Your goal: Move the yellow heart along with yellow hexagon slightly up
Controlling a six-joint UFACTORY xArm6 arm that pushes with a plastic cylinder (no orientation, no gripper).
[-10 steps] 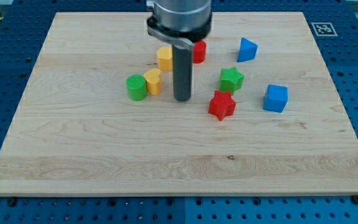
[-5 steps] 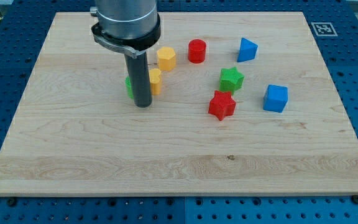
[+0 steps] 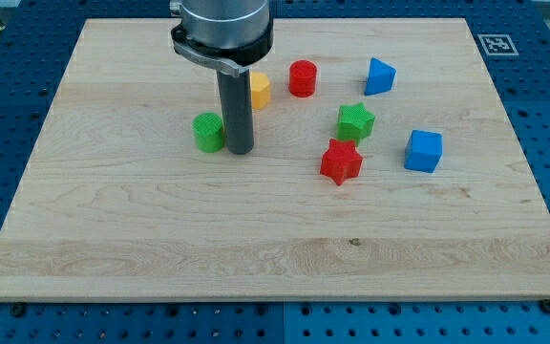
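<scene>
so there's no pincer on this rig, just a rod, nothing opening or closing or holding anything. my tip (image 3: 240, 150) is sitting on the wooden board (image 3: 113, 248), just to the view's right of the green cylinder (image 3: 209, 132) and close beside it.

the yellow heart isn't showing at all; i'm guessing it's tucked behind the rod, just above my tip, but i can't tell for sure. the yellow hexagon (image 3: 260, 90) is peeking out on the rod's right side, further toward the view's top, only partly visible.

progress-wise, i'm reading this as my tip lining up below the heart so the push can go upward and carry both yellows. looks like the actual nudge is barely started or not yet done.

further out: red cylinder (image 3: 302, 77), green star (image 3: 355, 121), red star (image 3: 340, 161), a blue cube (image 3: 424, 150), and another blue block (image 3: 379, 75) whose shape i can't quite call.
</scene>
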